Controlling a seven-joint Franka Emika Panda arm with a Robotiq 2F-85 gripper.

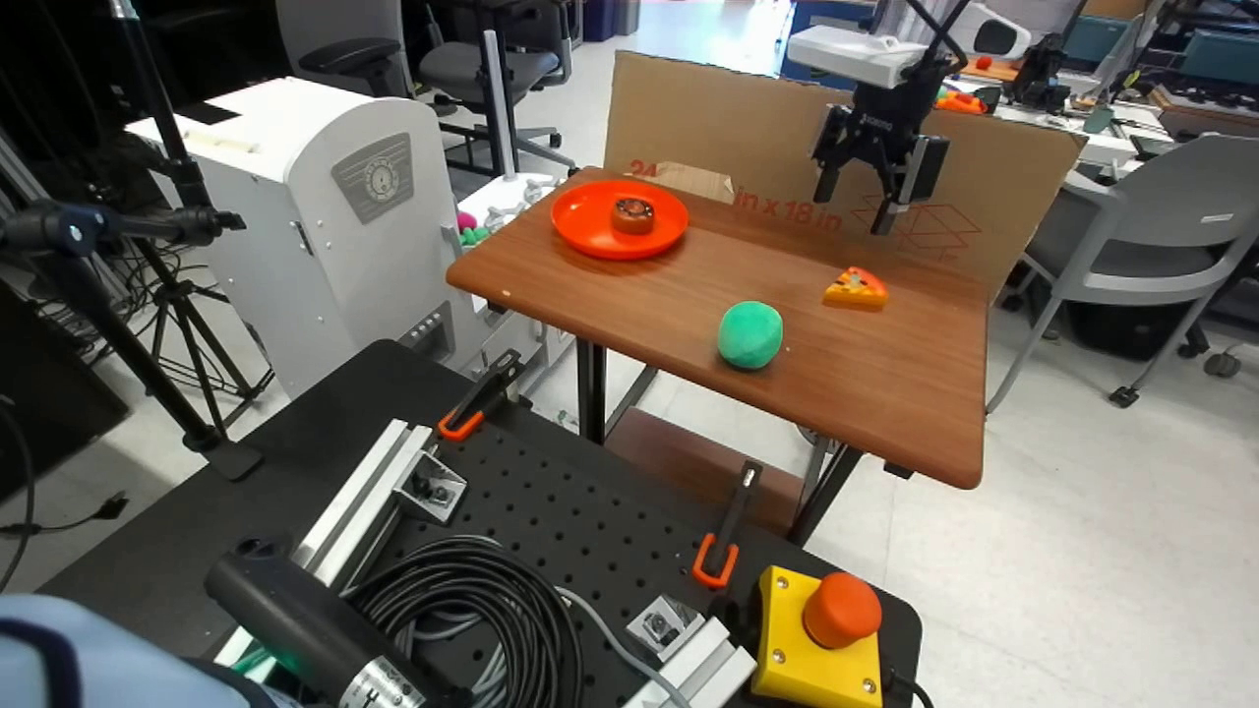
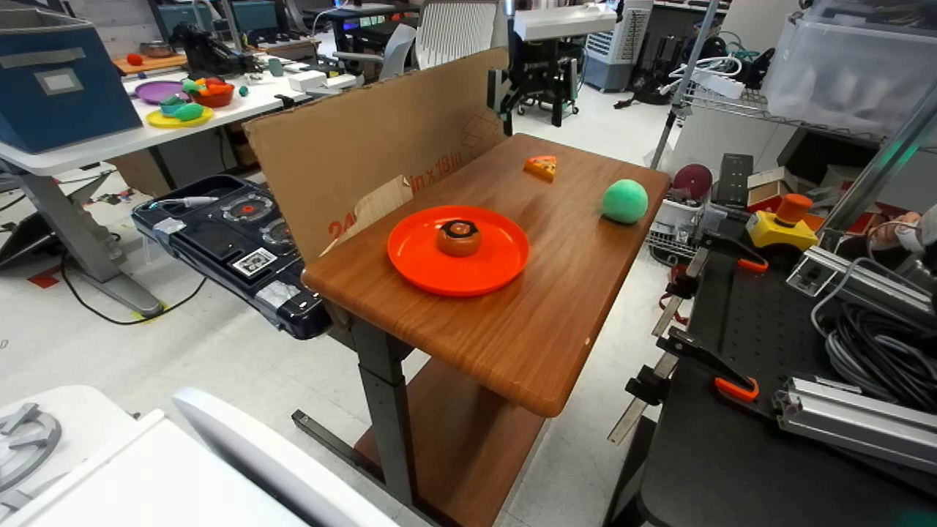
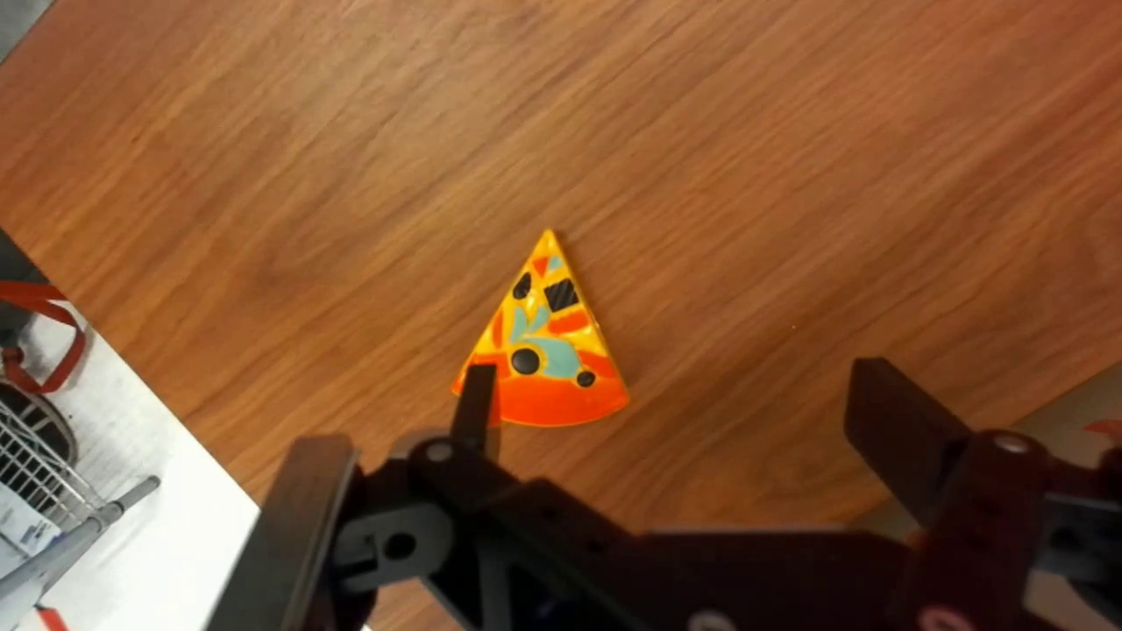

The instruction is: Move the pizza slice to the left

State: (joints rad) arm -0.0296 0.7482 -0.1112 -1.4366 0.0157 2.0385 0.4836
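Pizza slice lies flat on the wooden desk; above it hangs the claw, jaws parted wide; near the slice sits the green ball; across the slice from the ball stands a cardboard panel; well apart from the slice, the red-orange plate bears a brown doughnut-like toy.

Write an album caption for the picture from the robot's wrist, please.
A toy pizza slice lies flat on a wood-grain table, seen past the open pincer.

Glossy pizza slice, wood-grained tabletop, smooth plastic plate
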